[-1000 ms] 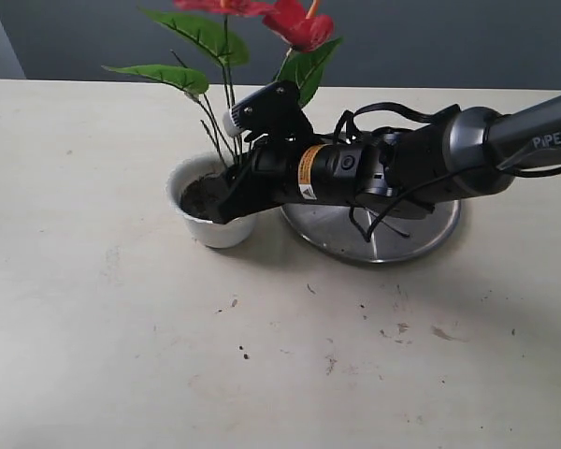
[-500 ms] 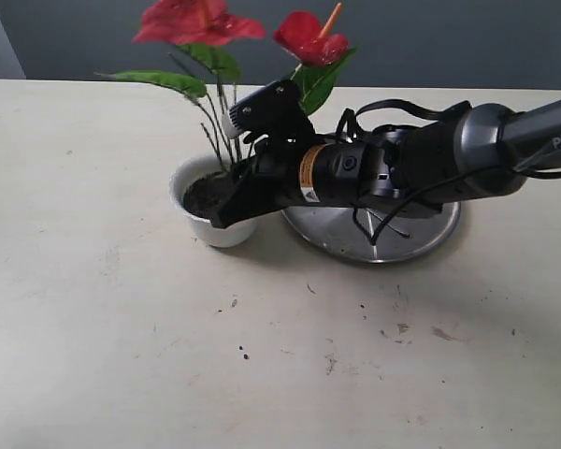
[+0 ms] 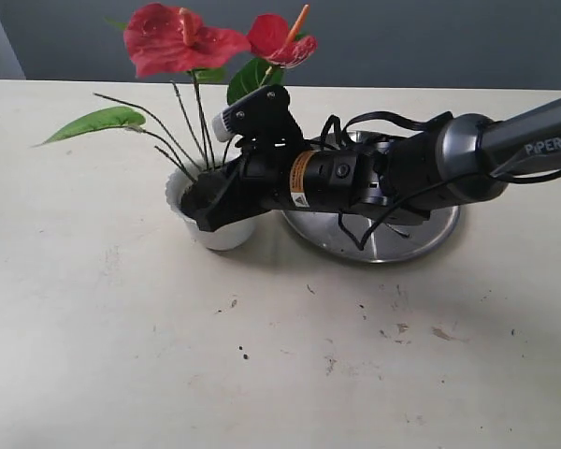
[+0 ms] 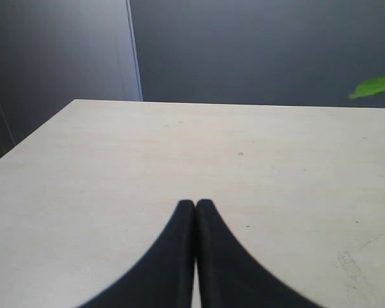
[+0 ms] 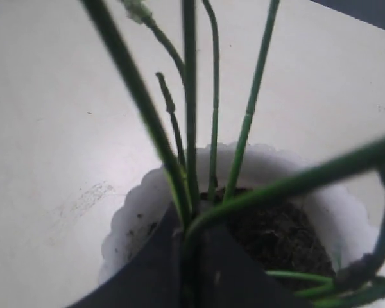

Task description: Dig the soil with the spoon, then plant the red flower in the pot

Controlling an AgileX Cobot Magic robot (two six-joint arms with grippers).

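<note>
The pot (image 3: 208,211) sits on the pale table (image 3: 122,337), scalloped rim up, with dark soil (image 3: 203,195) filling it and the red flower (image 3: 182,39) rising out of it, two red blooms high above, one green leaf stretched out to the left; just beside the pot, to its right, lies the round steel plate (image 3: 402,234), and the right arm stretches across over that plate; loose crumbs of earth (image 3: 329,360) speckle the table in front of the plate. The right gripper (image 3: 220,204) is down at the pot's mouth, and from the exterior view its black fingertips reach the rim right where the stems meet the soil; the right wrist view goes closer and shows what the outside camera cannot: the thin green stems (image 5: 189,109) gathered between the dark fingers (image 5: 151,269), the jaws drawn in tight on that bundle just above the soil, the white rim curving behind them. Over on the left wrist view, the left gripper (image 4: 195,206) hangs above bare table with its two black fingers pressed together, nothing between them; only a tip of green leaf (image 4: 375,86) peeks in at the edge of that view; the spoon appears in none of the views.
</note>
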